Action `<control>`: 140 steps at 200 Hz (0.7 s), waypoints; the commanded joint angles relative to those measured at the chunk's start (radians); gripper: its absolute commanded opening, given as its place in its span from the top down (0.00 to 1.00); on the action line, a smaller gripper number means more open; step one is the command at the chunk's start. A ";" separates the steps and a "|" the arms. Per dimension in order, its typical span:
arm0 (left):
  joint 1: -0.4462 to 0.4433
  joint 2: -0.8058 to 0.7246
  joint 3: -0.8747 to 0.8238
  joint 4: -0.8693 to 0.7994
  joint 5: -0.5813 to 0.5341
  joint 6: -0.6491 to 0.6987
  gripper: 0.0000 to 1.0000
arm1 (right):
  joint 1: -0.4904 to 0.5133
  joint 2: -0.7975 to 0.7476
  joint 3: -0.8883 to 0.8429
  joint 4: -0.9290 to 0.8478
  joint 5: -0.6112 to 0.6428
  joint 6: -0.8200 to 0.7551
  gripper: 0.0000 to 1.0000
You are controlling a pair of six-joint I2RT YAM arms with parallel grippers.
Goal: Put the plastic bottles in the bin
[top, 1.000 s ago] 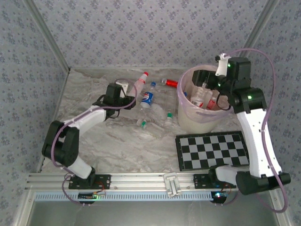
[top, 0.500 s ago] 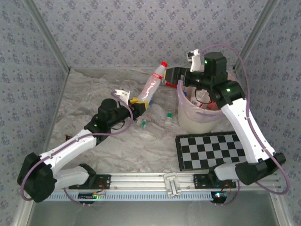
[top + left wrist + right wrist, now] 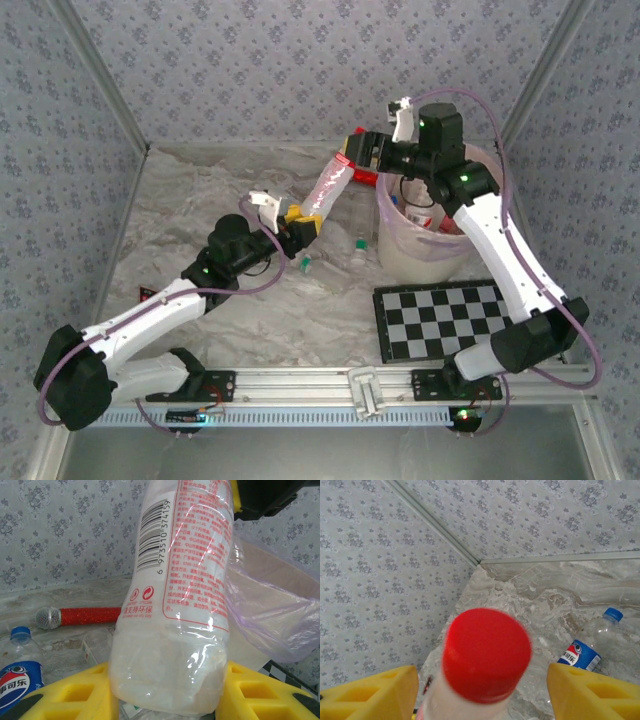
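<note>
Left of centre, left gripper (image 3: 300, 226): clenched on the base of the tall bottle (image 3: 327, 186). The left wrist view has its yellow pads (image 3: 75, 695) pressed to both sides of the clear bottom.
Tall bottle: held off the table, leaning toward 1 o'clock, red cap (image 3: 487, 652) uppermost. It sits at 9 o'clock of the bin's rim, outside it.
Label detail: the left wrist view gives a barcode and red print; overhead it reads as a pinkish-white body.
Small bottles (image 3: 305, 263): two lying on the table, around 5 o'clock of the left gripper.
Pepsi bottle (image 3: 17, 677): blue cap, lying on the table; both wrist views catch it.
Red tube (image 3: 92, 615): glittery with a grey mesh head, lying at 3 o'clock of the held bottle.
Right gripper (image 3: 352, 152): at the cap, jaws closing. The right wrist view shows a gap on each side between the cap and its pads (image 3: 592, 692).
Bin (image 3: 400, 262): at 3 o'clock of the tall bottle, several bottles inside.
Checkerboard (image 3: 452, 316): flat on the table at 6 o'clock of the bin.
</note>
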 commanded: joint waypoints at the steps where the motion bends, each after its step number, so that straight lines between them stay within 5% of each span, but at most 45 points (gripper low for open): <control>1: -0.009 -0.001 0.001 0.063 0.021 0.023 0.63 | -0.020 0.028 0.025 0.053 -0.024 0.042 0.39; 67: -0.012 0.052 0.034 0.034 0.028 0.045 0.57 | -0.026 -0.007 0.025 0.071 -0.022 0.020 0.72; 140: -0.012 0.039 0.031 -0.025 -0.001 0.071 0.08 | -0.069 -0.113 0.134 -0.068 0.063 -0.125 0.86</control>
